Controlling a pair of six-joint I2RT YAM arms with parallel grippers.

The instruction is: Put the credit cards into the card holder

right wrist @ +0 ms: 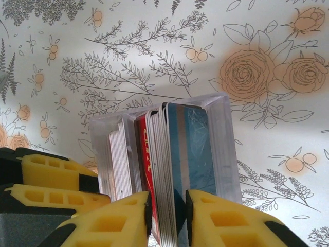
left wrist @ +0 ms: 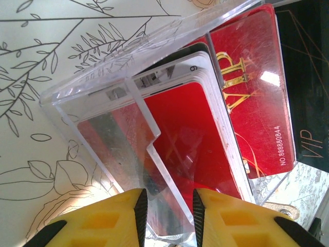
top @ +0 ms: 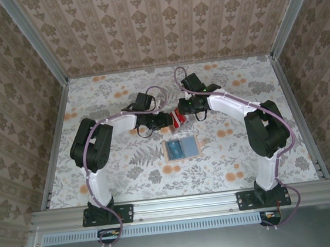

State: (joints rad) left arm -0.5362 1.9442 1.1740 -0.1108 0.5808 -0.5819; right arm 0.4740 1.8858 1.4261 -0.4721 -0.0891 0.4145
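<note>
Top external view first: both arms lean in toward the middle of the floral table [top: 114, 93] and their wrists meet around a small red bundle, the credit cards [top: 177, 120]. The card holder [top: 180, 148] lies on the near side of that spot, opened flat with its bluish-grey inside facing up and a tan edge around it. It sits between the two arms, apart from the cards, and nothing is touching it.

Left wrist cam is up close. The cards sit packed upright in a clear plastic case [left wrist: 103, 103], which rests tilted on the table. Most of them are glossy red with pale edges. One red card [left wrist: 252, 87] at the back has a gold "VIP" and a number printed along its edge, and there's a black VIP card [left wrist: 308, 77] behind it. The left pincer [left wrist: 169, 206] is clamped on the case, its yellow fingers [left wrist: 128, 216] squeezing the near clear wall with only a narrow gap between them.

Right wrist cam looks along the card edges. You can see the stack standing inside the case, white edges on one side, a red one in the middle, and a blue-faced card [right wrist: 198, 149] against the far wall. The right pincer [right wrist: 168, 206] is closing on a thin bunch of cards near the middle of the stack, with its pads on both sides of them but not yet clamped. The left arm's yellow fingers also show at the lower left of this view, just beside the case.
</note>
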